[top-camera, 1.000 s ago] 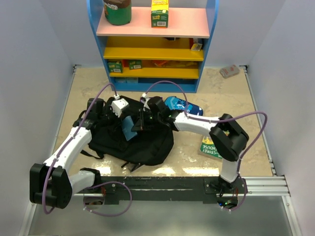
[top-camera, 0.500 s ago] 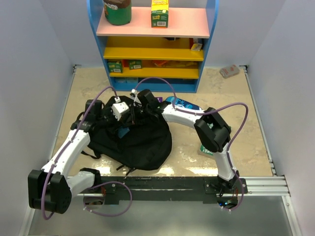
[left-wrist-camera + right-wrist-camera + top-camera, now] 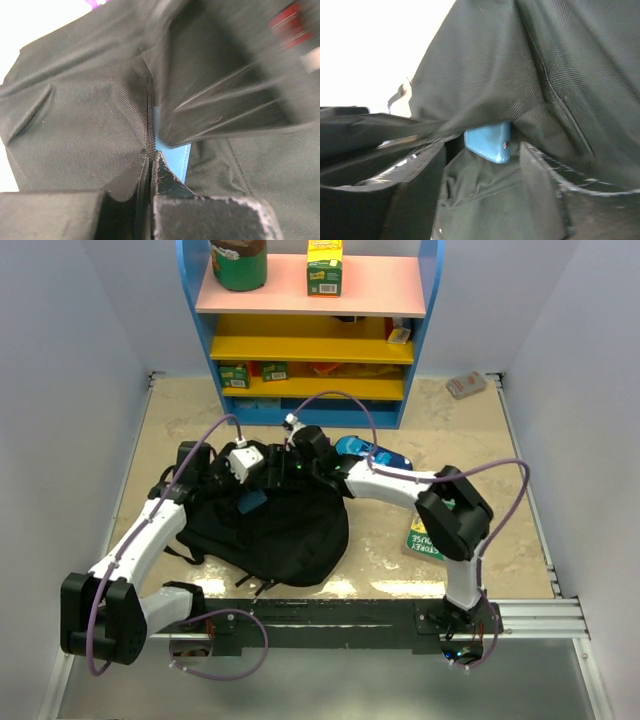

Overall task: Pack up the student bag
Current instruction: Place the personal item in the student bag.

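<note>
From above, the student bag (image 3: pixel 290 540) lies left of centre on the counter (image 3: pixel 480 460), toward its near edge, with both arms meeting at its far side and just a sliver of blue book (image 3: pixel 252 501) showing. The wrist views add what that hides: my left end effector (image 3: pixel 151 159) is pinched together on the bag's zipper seam, and my right end effector (image 3: pixel 482 150) is spread apart either side of the book's corner under the fabric. 1 second ago far more blue stood clear.
</note>
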